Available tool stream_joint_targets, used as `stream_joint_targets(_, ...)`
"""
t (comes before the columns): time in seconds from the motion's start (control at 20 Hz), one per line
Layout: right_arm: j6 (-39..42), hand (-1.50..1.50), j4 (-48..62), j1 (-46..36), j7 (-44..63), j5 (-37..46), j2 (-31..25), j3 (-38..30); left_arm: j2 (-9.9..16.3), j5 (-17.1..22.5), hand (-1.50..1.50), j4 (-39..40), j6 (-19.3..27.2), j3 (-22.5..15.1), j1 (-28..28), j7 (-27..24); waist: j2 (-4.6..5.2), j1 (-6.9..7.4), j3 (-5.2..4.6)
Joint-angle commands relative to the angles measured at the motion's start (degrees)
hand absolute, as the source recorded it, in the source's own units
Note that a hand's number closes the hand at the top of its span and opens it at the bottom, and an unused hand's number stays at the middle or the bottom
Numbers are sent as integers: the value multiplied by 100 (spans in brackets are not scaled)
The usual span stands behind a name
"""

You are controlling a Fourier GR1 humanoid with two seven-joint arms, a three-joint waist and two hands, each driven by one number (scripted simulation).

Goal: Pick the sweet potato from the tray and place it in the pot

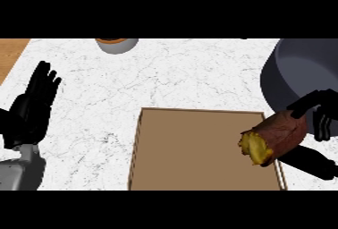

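Sweet potato [276,137] sits in the grasp of the robot's right hand [318,117], whose black fingers curl over its far end while the thumb comes up from underneath, so the hand is closed around it. It looks lifted, hanging over the right edge of the tray [198,147], with its reddish-brown skin toward the hand and its broken yellow end pointing left, over the tray's brown floor. Just beyond that hand, at the upper right, stands the pot [290,71], dark grey and round, its wall rising close behind the fingers; the potato is beside it and below its rim as I see it, not inside. The tray is a flat brown rectangle with a low rim, lying on the white marbled counter [171,76] with its near edge cut off at the bottom of the view. Over on the left side, well apart from all this, the left hand [33,107] rests open with straight fingers pointing up, holding nothing. At the far edge of the counter a small grey bowl [117,44] with something orange in it peeks in, and a strip of wood [10,56] shows at the upper left corner.
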Motion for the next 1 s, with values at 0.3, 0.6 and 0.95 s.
stream_joint_targets(0.3,-342,150,1949,-516,-1277,-1053,-398,-1726,-83,-47,0,-141,-152,-17,-4,97,21,81,1)
stream_joint_targets(0.6,-252,150,3342,-1214,-1892,-1965,-879,-2646,-72,-11,0,368,-315,181,-155,-264,26,72,0)
stream_joint_targets(0.95,-1295,150,4476,-860,-2813,45,-1683,-2390,-328,-218,0,58,-172,-132,106,-337,68,177,2)
